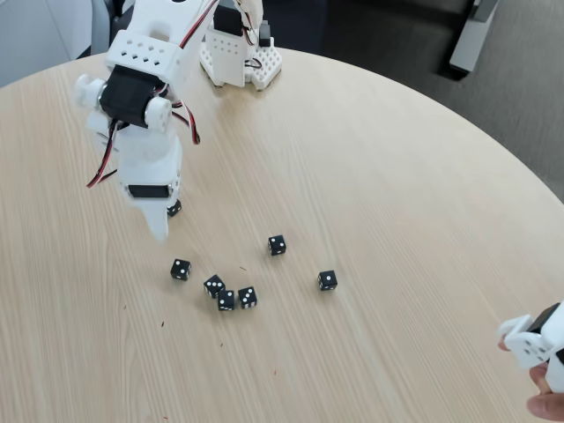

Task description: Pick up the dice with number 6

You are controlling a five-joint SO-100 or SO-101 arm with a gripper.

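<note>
Fixed view, looking down at an angle on a round pale wood table (370,176).

The white arm (141,97) enters from the upper left of the frame, its base (240,55) at the table's far edge near top centre. The gripper (164,216) points down toward the table, left of centre. One white finger tip is plainly seen; a small black cube (174,208) sits right against that finger's right side, raised above or at the level of the table surface. Whether the jaws are clenched on this cube, or merely beside it, cannot be told from this angle. Its pips cannot be read, so it may be the dice with number 6, but that is not confirmed. As a cube it has no long axis; its facing is not legible.

Six other black dice lie below the gripper in the lower centre: one (181,270) at the left, a close group of three (214,285), (226,300), (248,297), one (277,245) higher up, and one (327,280) apart to the right. Their tops show few pips.

At the lower right corner, a fingertip (546,405) holds a white and black device (533,339).
</note>
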